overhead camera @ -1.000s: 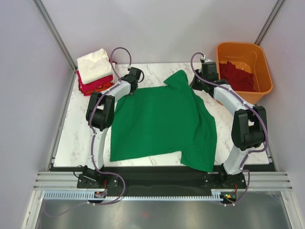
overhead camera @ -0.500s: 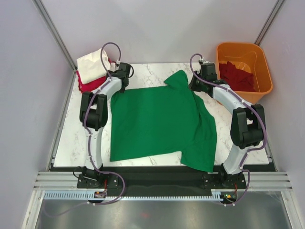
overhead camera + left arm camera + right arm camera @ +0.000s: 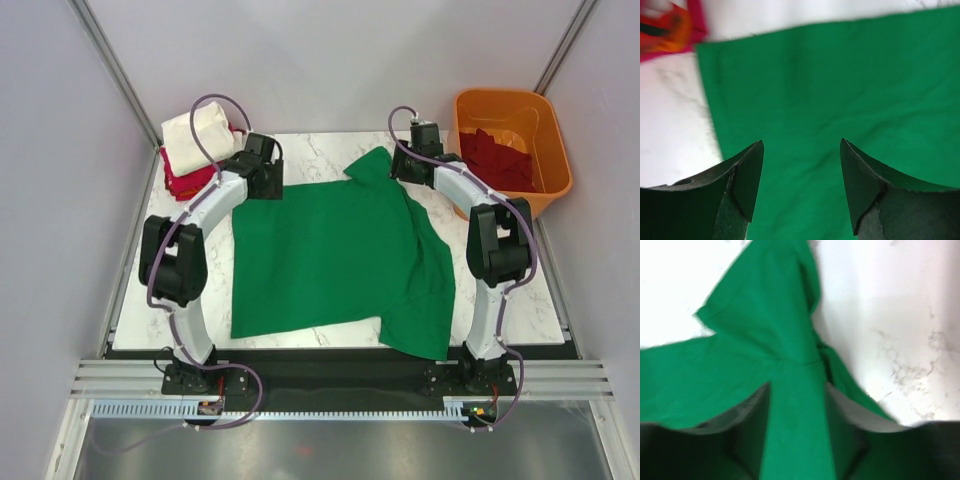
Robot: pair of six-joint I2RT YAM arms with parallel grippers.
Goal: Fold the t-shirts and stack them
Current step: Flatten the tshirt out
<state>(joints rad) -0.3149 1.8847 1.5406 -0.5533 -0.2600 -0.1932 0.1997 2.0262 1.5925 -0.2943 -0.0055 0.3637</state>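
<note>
green t-shirt (image 3: 330, 250) lies open across the table (image 3: 238, 285). left gripper (image 3: 801, 150) stands wide over its far left corner, empty; right gripper (image 3: 797, 390) wide astride the far right sleeve. i judge spreading done, fold 1 pending: i must pinch both far edges cleanly.

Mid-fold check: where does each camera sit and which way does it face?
Top: above, behind the arms, facing down at the table; left gripper and right gripper show.
Left wrist: on the left arm, facing down at the green shirt's edge and folded pile; open fingers show.
Right wrist: on the right arm, facing down at the shirt's far flap; blurred fingers show.
Shared: all see the green shirt.
</note>
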